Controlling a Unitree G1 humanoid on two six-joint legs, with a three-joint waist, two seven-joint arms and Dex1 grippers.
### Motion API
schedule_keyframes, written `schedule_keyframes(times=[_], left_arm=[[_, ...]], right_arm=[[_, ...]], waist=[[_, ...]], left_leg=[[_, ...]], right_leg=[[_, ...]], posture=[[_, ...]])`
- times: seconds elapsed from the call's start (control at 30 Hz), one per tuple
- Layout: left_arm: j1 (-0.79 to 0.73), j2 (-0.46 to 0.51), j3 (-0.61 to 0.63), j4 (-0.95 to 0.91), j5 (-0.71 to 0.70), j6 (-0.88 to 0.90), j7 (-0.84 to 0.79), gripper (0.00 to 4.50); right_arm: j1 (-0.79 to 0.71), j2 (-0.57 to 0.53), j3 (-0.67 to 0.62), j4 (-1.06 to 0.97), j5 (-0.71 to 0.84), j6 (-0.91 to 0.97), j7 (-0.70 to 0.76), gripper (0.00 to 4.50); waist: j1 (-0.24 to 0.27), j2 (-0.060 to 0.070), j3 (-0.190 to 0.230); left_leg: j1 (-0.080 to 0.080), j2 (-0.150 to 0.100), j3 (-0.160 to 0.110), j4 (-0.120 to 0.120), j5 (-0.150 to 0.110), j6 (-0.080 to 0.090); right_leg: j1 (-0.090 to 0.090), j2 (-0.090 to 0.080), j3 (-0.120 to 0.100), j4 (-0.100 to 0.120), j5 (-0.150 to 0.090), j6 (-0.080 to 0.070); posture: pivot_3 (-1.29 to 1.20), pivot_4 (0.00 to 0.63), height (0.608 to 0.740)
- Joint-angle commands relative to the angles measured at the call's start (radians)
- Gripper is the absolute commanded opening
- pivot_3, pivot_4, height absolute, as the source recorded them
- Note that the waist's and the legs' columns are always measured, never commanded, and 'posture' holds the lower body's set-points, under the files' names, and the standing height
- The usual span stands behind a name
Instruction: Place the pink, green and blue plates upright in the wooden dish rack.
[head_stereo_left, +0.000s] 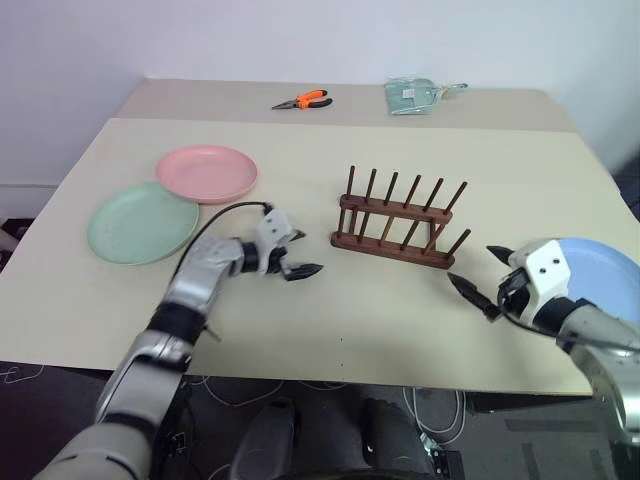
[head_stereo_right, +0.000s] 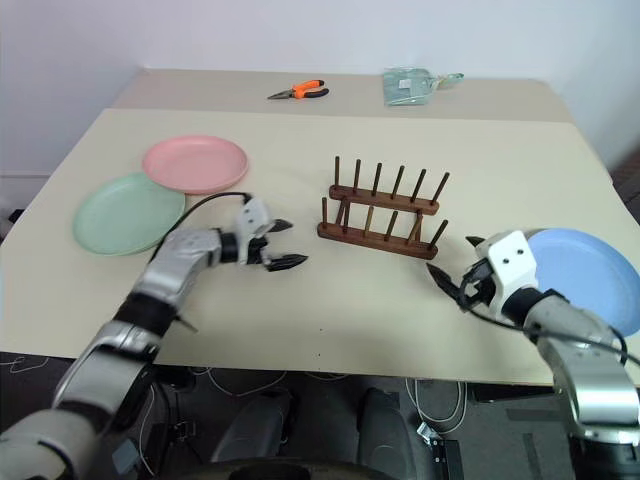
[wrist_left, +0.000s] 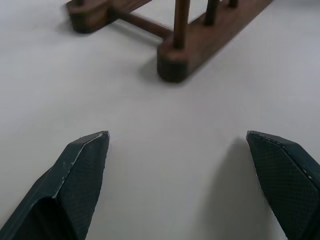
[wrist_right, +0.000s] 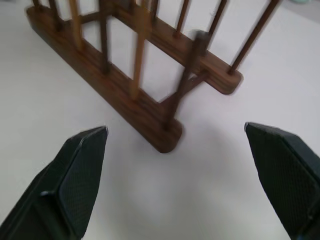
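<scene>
While both sets of jaws stand wide apart and empty, the left gripper (head_stereo_left: 298, 255) and right gripper (head_stereo_left: 478, 280) flank the wooden dish rack (head_stereo_left: 398, 219), which holds nothing. Pink plate (head_stereo_left: 207, 172) overlaps green plate (head_stereo_left: 142, 222), far left; blue plate (head_stereo_left: 606, 272) behind right gripper. Pliers (head_stereo_left: 303, 99) at the far edge.

The two head views looked forward and down over the desk (head_stereo_left: 400, 320) from above, sharing nearly all of it. Each wrist view sat low and close, facing the wooden dish rack (head_stereo_left: 398, 220) from opposite ends, toward 3 and 9 o'clock
</scene>
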Motion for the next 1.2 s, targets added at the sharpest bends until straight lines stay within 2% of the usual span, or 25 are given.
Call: schedule_keyframes(times=[0.03, 0.17, 0.27, 0.33, 0.37, 0.47, 0.53, 0.7, 0.83, 0.9, 1.07, 1.1, 1.13, 1.17, 1.2], left_arm=[[-0.126, -0.074, 0.005, 0.251, 0.047, -0.121, -0.001, 4.5], [-0.19, -0.127, 0.013, 0.41, 0.081, -0.191, -0.021, 4.5], [-0.194, -0.147, 0.029, 0.431, 0.075, -0.215, -0.072, 3.68], [-0.184, -0.148, 0.038, 0.424, 0.075, -0.226, -0.092, 2.66], [-0.173, -0.146, 0.04, 0.41, 0.075, -0.231, -0.103, 2.0], [-0.122, -0.137, 0.05, 0.318, 0.063, -0.225, -0.133, 0.75], [-0.075, -0.128, 0.05, 0.23, 0.056, -0.208, -0.142, 0.74], [0.152, -0.055, -0.004, -0.224, 0.042, -0.094, -0.183, 0.74], [0.261, -0.013, -0.022, -0.483, 0.037, 0.049, -0.156, 0.74], [0.281, 0.006, -0.032, -0.533, 0.054, 0.091, -0.135, 1.81], [0.293, 0.071, -0.03, -0.522, 0.109, 0.091, -0.063, 4.21], [0.299, 0.092, -0.026, -0.528, 0.103, 0.099, -0.071, 4.25], [0.313, 0.118, -0.022, -0.547, 0.085, 0.115, -0.094, 4.15], [0.326, 0.14, -0.02, -0.569, 0.066, 0.135, -0.117, 3.97], [0.348, 0.167, -0.021, -0.609, 0.035, 0.171, -0.152, 3.59]], right_arm=[[0.068, 0.037, -0.048, -0.122, -0.015, 0.007, -0.065, 4.48], [0.137, 0.068, -0.043, -0.187, -0.044, 0.013, -0.11, 4.48], [0.146, 0.069, -0.06, -0.206, -0.039, 0.023, -0.12, 4.5], [0.14, 0.065, -0.06, -0.197, -0.04, 0.022, -0.121, 4.5], [0.133, 0.059, -0.055, -0.189, -0.043, 0.02, -0.117, 4.5], [0.104, 0.032, -0.028, -0.152, -0.06, 0.01, -0.093, 4.5], [0.093, 0.011, -0.013, -0.134, -0.08, 0.009, -0.079, 4.5], [0.089, -0.039, -0.006, -0.102, -0.108, 0.01, -0.037, 4.5], [0.104, -0.062, -0.017, -0.067, -0.133, -0.009, -0.013, 4.5], [0.105, -0.062, -0.025, -0.056, -0.132, -0.014, -0.003, 4.5], [0.131, -0.072, -0.042, -0.047, -0.128, -0.018, 0.03, 4.5], [0.141, -0.074, -0.048, -0.056, -0.114, -0.01, 0.046, 3.95], [0.156, -0.076, -0.049, -0.07, -0.101, -0.003, 0.064, 3.63], [0.167, -0.077, -0.048, -0.084, -0.092, 0.005, 0.077, 3.21], [0.177, -0.077, -0.044, -0.099, -0.082, 0.014, 0.088, 2.68]], waist=[[-0.004, 0.0, 0.0], [-0.011, -0.001, 0.0], [-0.011, 0.0, 0.0], [-0.011, -0.001, 0.0], [-0.011, -0.001, 0.0], [-0.015, 0.0, 0.0], [-0.024, 0.0, -0.001], [-0.029, 0.001, -0.001], [-0.026, 0.001, -0.001], [-0.025, 0.001, -0.001], [-0.027, 0.001, -0.001], [-0.027, 0.001, -0.001], [-0.028, 0.001, -0.001], [-0.029, 0.002, -0.001], [-0.032, 0.002, -0.002]], left_leg=[[0.0, 0.0, 0.001, 0.0, -0.001, 0.001], [0.0, 0.0, 0.002, -0.001, -0.001, 0.002], [0.001, 0.001, 0.001, -0.001, -0.001, 0.002], [0.002, 0.001, 0.001, 0.001, -0.001, 0.002], [0.002, 0.001, 0.001, 0.001, -0.001, 0.002], [0.002, 0.0, 0.001, 0.0, -0.001, 0.002], [0.002, 0.0, 0.001, 0.0, -0.001, 0.002], [0.002, 0.001, 0.0, -0.001, -0.001, 0.002], [0.002, 0.001, 0.0, 0.0, -0.001, 0.002], [0.002, 0.001, 0.0, 0.0, -0.001, 0.002], [0.002, 0.001, 0.0, 0.0, -0.001, 0.002], [0.002, 0.001, 0.0, 0.0, -0.001, 0.002], [0.002, 0.001, 0.0, 0.0, -0.001, 0.002], [0.002, 0.001, 0.0, 0.0, -0.001, 0.002], [0.003, 0.001, 0.0, -0.001, -0.001, 0.002]], right_leg=[[0.0, 0.0, 0.0, -0.001, 0.001, 0.002], [0.0, 0.0, 0.001, -0.003, -0.001, 0.006], [0.001, 0.0, 0.0, -0.002, -0.001, 0.007], [0.002, 0.0, 0.0, -0.002, -0.001, 0.007], [0.003, 0.0, 0.0, -0.002, -0.001, 0.007], [0.002, 0.0, 0.001, -0.002, -0.001, 0.007], [0.002, 0.0, 0.0, -0.002, -0.001, 0.006], [0.002, 0.0, 0.001, -0.001, 0.001, 0.003], [0.002, 0.0, 0.001, -0.001, 0.001, 0.003], [0.002, 0.0, 0.001, -0.001, 0.0, 0.003], [0.002, 0.0, 0.001, 0.0, -0.001, 0.005], [0.002, 0.0, 0.001, 0.0, -0.001, 0.005], [0.002, 0.0, 0.001, 0.0, -0.001, 0.005], [0.002, 0.0, 0.001, 0.0, -0.001, 0.005], [0.002, 0.0, 0.001, 0.0, -0.001, 0.005]], posture=[[0.0, 0.15, 0.74], [0.0, 0.15, 0.74], [0.0, 0.15, 0.74], [0.0, 0.15, 0.74], [0.0, 0.15, 0.74], [0.0, 0.15, 0.74], [0.0, 0.15, 0.74], [0.0, 0.15, 0.74], [0.0, 0.15, 0.74], [0.0, 0.15, 0.74], [0.0, 0.15, 0.74], [0.0, 0.15, 0.74], [0.0, 0.15, 0.74], [0.0, 0.15, 0.74], [0.0, 0.15, 0.74]])
